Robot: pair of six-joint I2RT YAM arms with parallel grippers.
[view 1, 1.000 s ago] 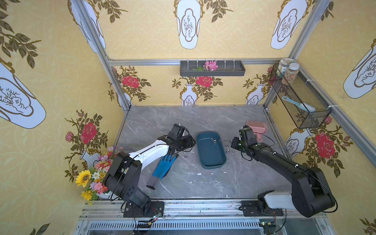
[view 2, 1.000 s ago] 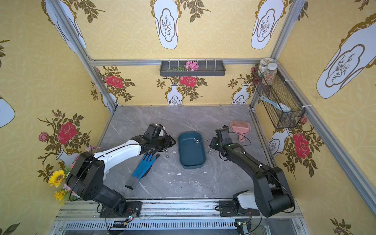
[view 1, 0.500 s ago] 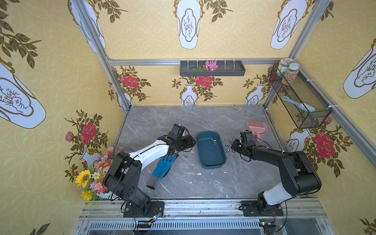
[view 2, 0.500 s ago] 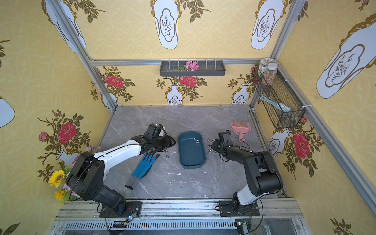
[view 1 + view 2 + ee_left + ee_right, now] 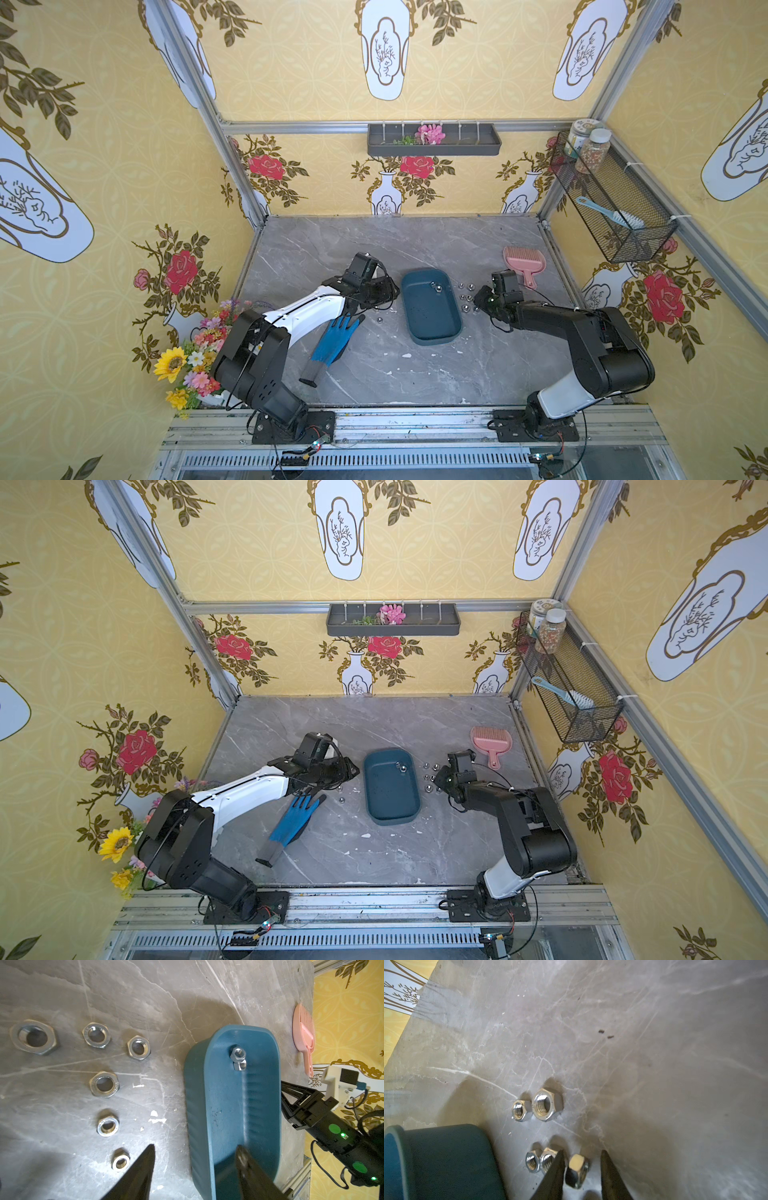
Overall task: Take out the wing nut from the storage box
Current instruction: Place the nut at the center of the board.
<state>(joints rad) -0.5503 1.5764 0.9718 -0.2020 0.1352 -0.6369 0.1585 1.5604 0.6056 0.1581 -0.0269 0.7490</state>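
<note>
Between the fingertips of the right gripper [image 5: 582,1153] a hex nut [image 5: 578,1169] stands on its edge on the gray table [image 5: 654,1064]. The jaws are parted. The nut sits close beside one finger [image 5: 554,1176] and clear of the other, so it is not clamped. Just past it four loose nuts [image 5: 547,1106] lie in two short rows beside the outer wall of the storage box [image 5: 446,1157].

The left gripper [image 5: 196,1148] is spread wide and grips nothing. It straddles a long side wall of the box, with one finger over the table and one inside. Near the box's far end a pair of nuts [image 5: 238,1058] lies on its floor, touching each other. On the table along the box's left side six nuts [image 5: 105,1084] are scattered.

In both top views the box lies mid-table between the arms. A blue glove [image 5: 332,340] lies beside the left arm, and a pink scoop [image 5: 523,259] lies beyond the right gripper.
</note>
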